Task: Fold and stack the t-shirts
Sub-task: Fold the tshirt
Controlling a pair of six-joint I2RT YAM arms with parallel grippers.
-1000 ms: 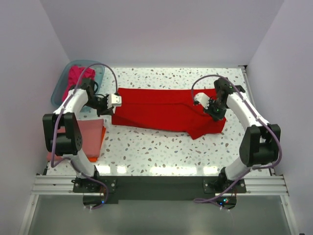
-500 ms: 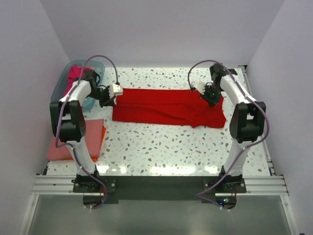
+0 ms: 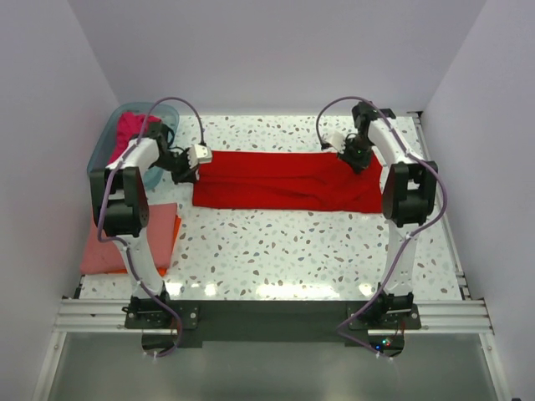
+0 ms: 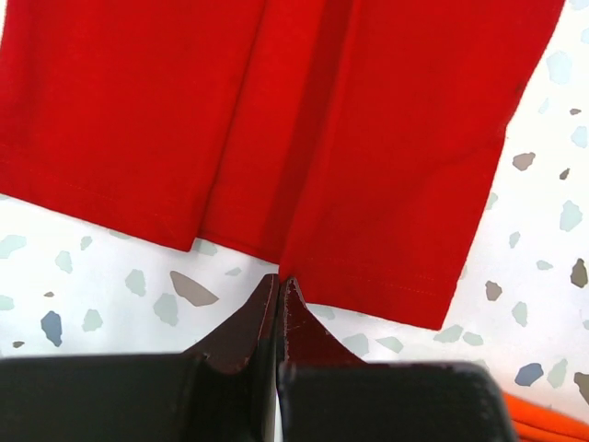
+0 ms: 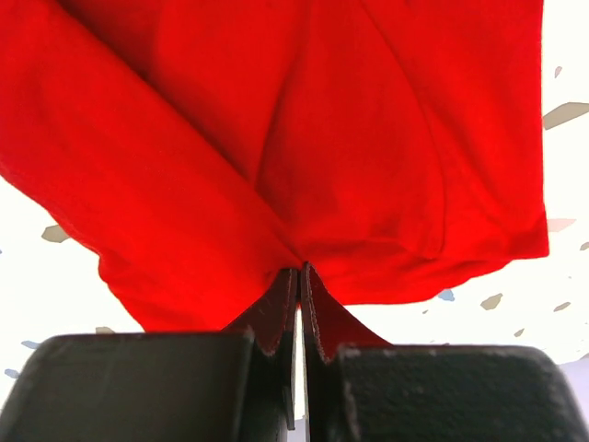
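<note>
The bright red t-shirt (image 3: 284, 180) lies as a long flat band across the back of the table. My left gripper (image 3: 194, 167) is at its left end, jaws shut with the tips pinching the hem (image 4: 280, 281). My right gripper (image 3: 351, 154) is at its right end, shut on a bunched fold of the red cloth (image 5: 299, 270). A magenta-pink t-shirt (image 3: 134, 129) lies in the teal tub (image 3: 102, 154) at the back left. A salmon-pink folded t-shirt (image 3: 117, 242) rests on an orange one (image 3: 172, 241) at the left front; an orange corner also shows in the left wrist view (image 4: 552, 428).
The speckled white tabletop (image 3: 284, 251) stretches from the red shirt to the arm bases. The back wall stands close behind the shirt and the side walls flank the table.
Both grippers have moved toward the back wall with the red shirt. Its right end, which hung forward in a point, now lies folded in, and the shirt is a straighter, narrower band.
</note>
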